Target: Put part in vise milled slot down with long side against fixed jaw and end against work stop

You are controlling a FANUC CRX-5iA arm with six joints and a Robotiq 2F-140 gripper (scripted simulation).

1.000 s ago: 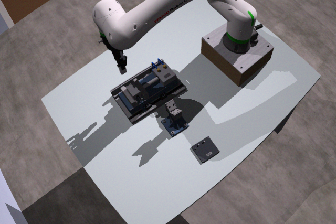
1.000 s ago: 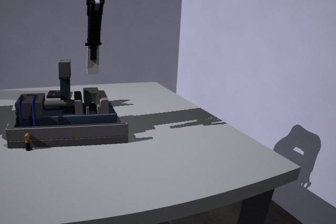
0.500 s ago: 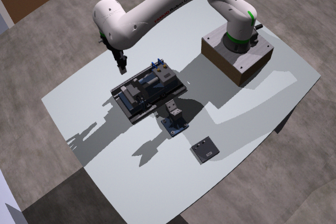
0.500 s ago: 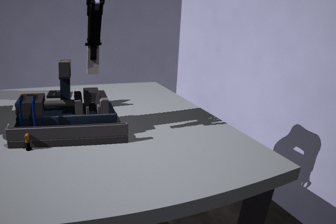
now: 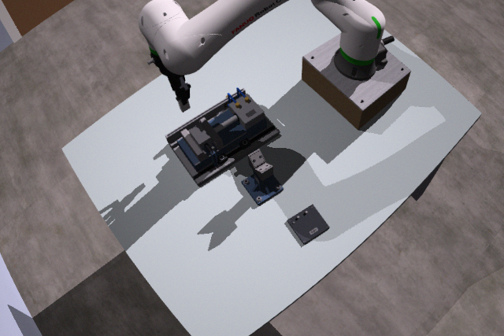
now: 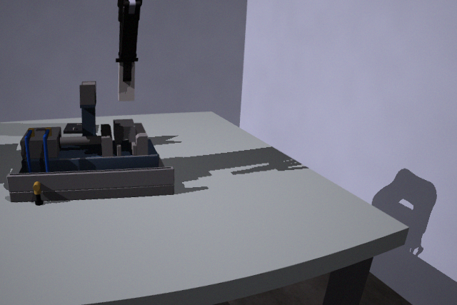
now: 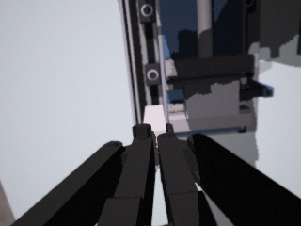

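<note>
My gripper [image 5: 184, 105] hangs shut and empty above the far side of the vise [image 5: 221, 133], well clear of it. It also shows in the side view [image 6: 126, 89] and in the wrist view [image 7: 155, 134], with only its pale pads at the tips. A grey block that looks like the part [image 5: 199, 134] [image 6: 123, 130] [image 7: 212, 101] sits between the jaws, beside the pale fixed jaw [image 5: 185, 135]. I cannot tell its slot side or whether it touches the work stop. The infeed plate [image 5: 307, 224] is bare.
The V-block [image 5: 260, 168] stands on its blue foot just in front of the vise. The air cylinder [image 5: 248, 109] with blue hoses is at the vise's right end. The robot's base block [image 5: 356, 80] is at the back right.
</note>
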